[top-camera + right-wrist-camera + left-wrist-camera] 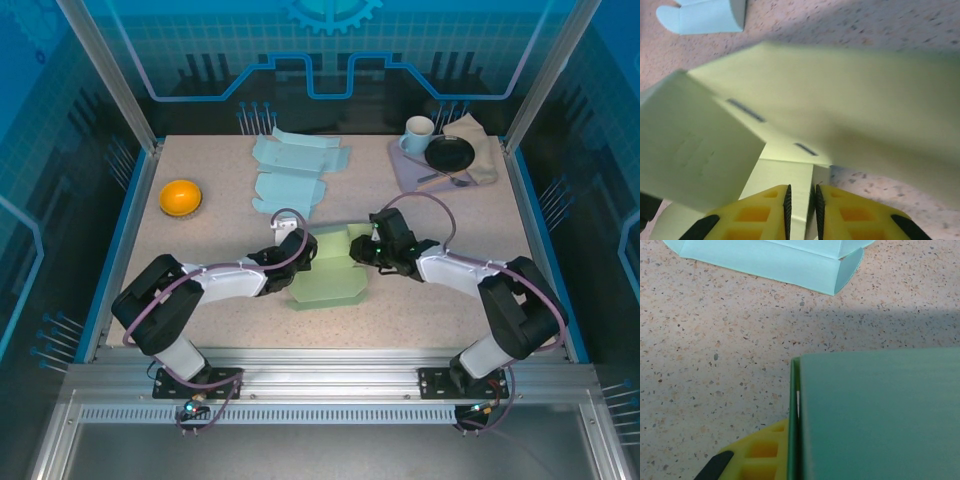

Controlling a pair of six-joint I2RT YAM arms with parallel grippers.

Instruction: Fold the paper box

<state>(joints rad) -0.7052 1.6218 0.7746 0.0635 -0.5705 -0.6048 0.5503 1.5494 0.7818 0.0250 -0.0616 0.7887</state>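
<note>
On counter [500, 230]: green paper box [330, 275], half-erected, between both arms. Right fingers [845, 212] part open around thin flap [790, 172], likely steadying fold. Left fingers [762, 450] against upright panel [880, 415] edge, probably bracing; clenched on it.

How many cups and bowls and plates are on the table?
mug, white: 1
bowl, orange: 1
plate, black: 1
Total: 3
</note>
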